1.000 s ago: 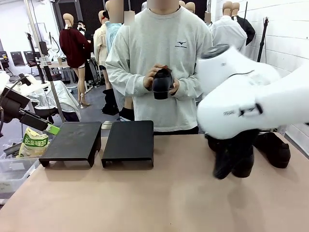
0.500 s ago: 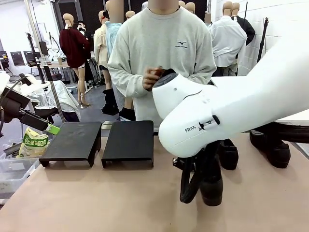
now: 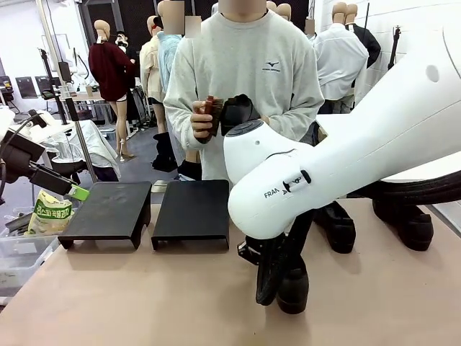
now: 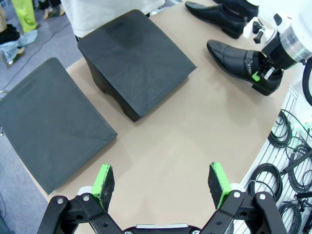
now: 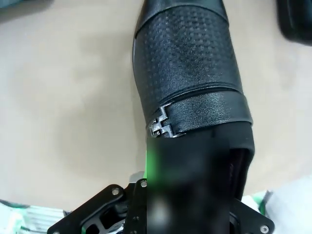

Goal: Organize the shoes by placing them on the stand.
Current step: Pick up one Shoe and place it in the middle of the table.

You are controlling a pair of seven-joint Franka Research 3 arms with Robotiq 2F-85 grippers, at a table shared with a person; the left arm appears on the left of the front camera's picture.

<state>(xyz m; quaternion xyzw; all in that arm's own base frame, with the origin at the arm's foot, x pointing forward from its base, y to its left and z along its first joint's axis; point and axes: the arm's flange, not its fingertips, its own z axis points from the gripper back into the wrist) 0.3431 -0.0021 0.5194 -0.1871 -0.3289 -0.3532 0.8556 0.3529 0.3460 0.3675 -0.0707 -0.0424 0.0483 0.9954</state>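
Your right gripper [image 4: 259,68] is clamped on the held shoe [image 4: 236,56], gripping it at the heel end. In that arm's wrist view the strap with its metal buckle [image 5: 161,127] sits just ahead of the blurred fingers, and the dotted toe points away. The held shoe is to the right of the middle stand [image 3: 193,209] and nearer the robot's edge of the table [image 3: 130,303]. It is either resting on the tabletop or just above it; you cannot tell which. From the front you see it under the white right arm [image 3: 346,166], heel toward the camera.

Your left gripper [image 4: 161,183] is released, with its green pads [image 4: 103,180] spread wide and nothing between them. It hangs to the left of the middle stand, on the robot's side, looking across it. The outer stand [image 4: 41,122] sits just beside the middle stand on its left, the two apart by a narrow gap.

Two more shoes lie on the table well to the right of the middle stand — one [image 3: 335,225] behind the right arm, another [image 3: 407,220] farther right near the table's edge. Beyond the middle stand, at the far side, the person holds one more shoe [image 3: 238,112] at chest height, with a hand [image 3: 203,119] closed around it
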